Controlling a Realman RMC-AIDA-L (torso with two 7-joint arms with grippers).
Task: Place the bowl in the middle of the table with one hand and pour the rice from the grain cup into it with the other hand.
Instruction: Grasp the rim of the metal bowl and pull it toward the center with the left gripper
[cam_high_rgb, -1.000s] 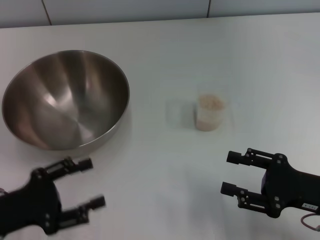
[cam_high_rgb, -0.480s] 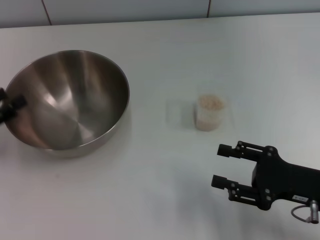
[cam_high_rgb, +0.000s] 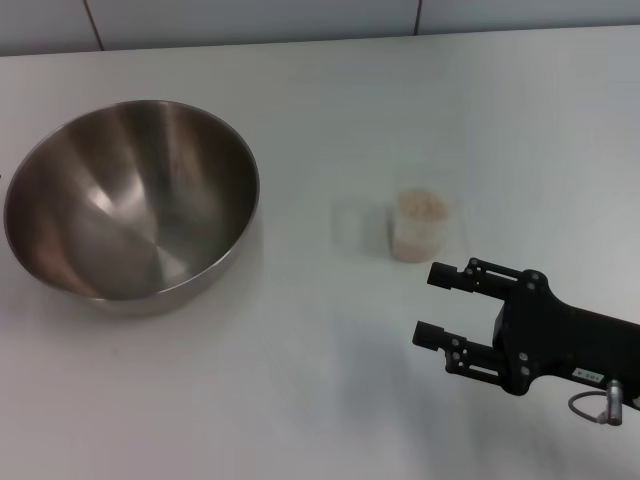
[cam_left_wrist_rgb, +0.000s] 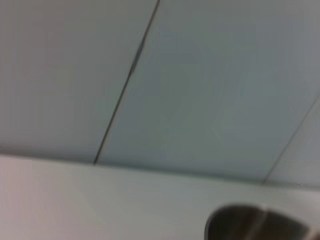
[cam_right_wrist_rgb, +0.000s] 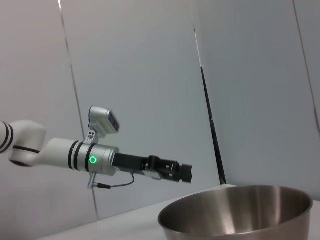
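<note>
So the bowl (cam_high_rgb: 131, 200) sat empty way off on the left of the table (cam_high_rgb: 300, 400), nowhere near the middle, with the grain cup (cam_high_rgb: 420, 226) full of rice (cam_high_rgb: 422, 206) upright, well apart on its right. The right gripper (cam_high_rgb: 434, 303) hovered just short of the cup, fingers spread wide, holding nothing. The left gripper (cam_right_wrist_rgb: 182, 172) hung beside the bowl's rim; couldn't tell its opening. I'd grab the rim squarely and slide the bowl, not lift it.
</note>
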